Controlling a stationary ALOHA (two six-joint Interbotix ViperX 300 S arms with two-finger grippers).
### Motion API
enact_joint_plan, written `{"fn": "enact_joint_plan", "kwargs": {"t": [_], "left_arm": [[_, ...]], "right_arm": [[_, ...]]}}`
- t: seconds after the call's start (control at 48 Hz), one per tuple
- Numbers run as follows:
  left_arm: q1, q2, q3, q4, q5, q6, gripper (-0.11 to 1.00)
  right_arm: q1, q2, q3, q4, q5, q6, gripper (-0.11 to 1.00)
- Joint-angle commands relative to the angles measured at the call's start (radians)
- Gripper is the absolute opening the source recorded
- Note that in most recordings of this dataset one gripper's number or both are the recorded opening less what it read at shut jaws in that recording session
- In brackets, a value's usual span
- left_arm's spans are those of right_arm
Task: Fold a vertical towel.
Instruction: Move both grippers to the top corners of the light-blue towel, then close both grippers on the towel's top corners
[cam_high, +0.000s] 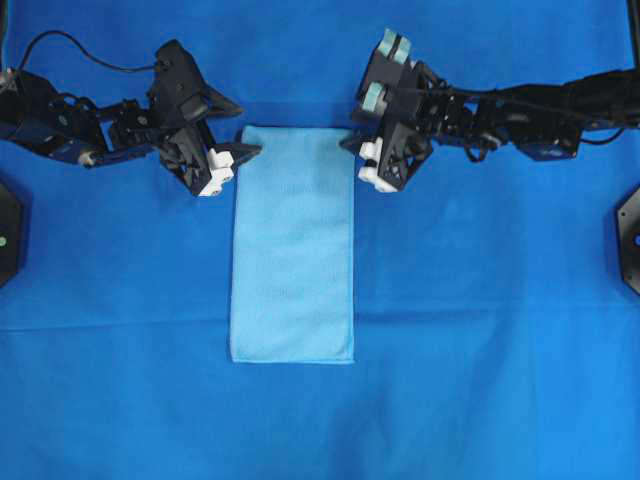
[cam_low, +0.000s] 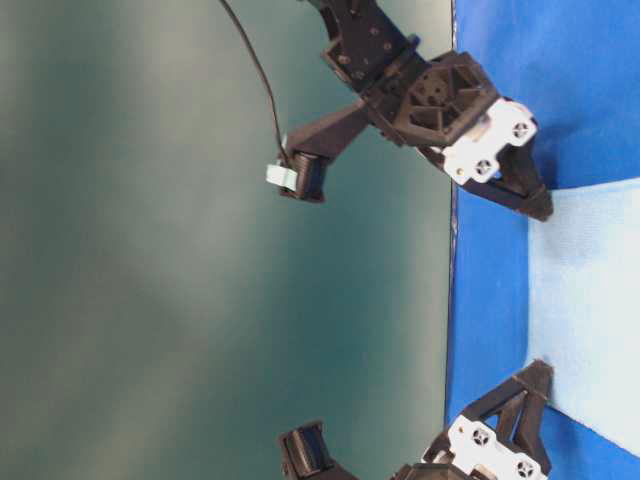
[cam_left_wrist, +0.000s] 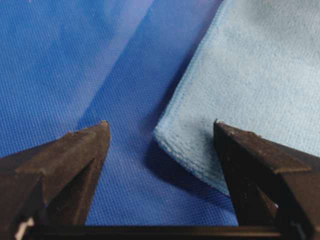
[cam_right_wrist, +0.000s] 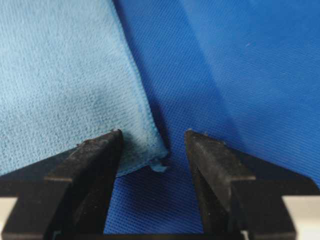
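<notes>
Royal-blue cloth (cam_high: 480, 330) covers my bench, where left tool (cam_left_wrist: 159, 131) and right tool (cam_right_wrist: 153, 136), both spread apart, straddle the far corners of the flat towel (cam_high: 292, 260); closing carelessly, I could pinch that undercloth too.

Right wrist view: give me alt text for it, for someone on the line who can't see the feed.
The right tool hangs open just over the near corner of the light blue towel, one finger over the towel's edge and the other over the darker blue table cloth. The corner tip lies in the gap between them, not yet gripped.
</notes>
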Motion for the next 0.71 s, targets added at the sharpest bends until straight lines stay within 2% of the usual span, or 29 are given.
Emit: {"fn": "enact_joint_plan", "kwargs": {"t": [0.0,0.104,0.167,0.229,0.312,0.396,0.438,0.688], "left_arm": [[0.003,-0.011,-0.014,-0.002,-0.011,0.000,0.79],[0.002,-0.011,-0.014,0.000,-0.009,0.000,0.75],[0.002,-0.011,-0.015,-0.002,-0.008,0.000,0.70],[-0.002,-0.011,-0.015,0.000,-0.006,0.000,0.57],[-0.011,-0.011,-0.018,0.000,-0.005,0.003,0.33],[-0.023,-0.009,-0.021,0.000,-0.003,0.011,0.09],[-0.026,-0.009,-0.023,0.000,-0.002,0.012,0.02],[-0.025,-0.066,-0.035,0.000,0.049,0.034,0.01]], "right_arm": [[0.005,0.000,-0.029,0.000,-0.003,0.000,0.57],[0.005,0.009,-0.029,0.003,-0.002,0.002,0.50],[0.005,0.008,-0.026,0.003,-0.002,0.002,0.41],[0.005,0.008,-0.023,0.003,-0.002,0.002,0.25],[0.005,0.005,-0.021,0.003,0.000,0.002,0.05],[0.005,0.003,-0.020,0.003,0.000,0.002,0.05],[0.005,0.003,-0.018,0.003,-0.002,0.002,0.05],[0.005,-0.052,-0.003,0.005,-0.002,0.011,0.05]]}}
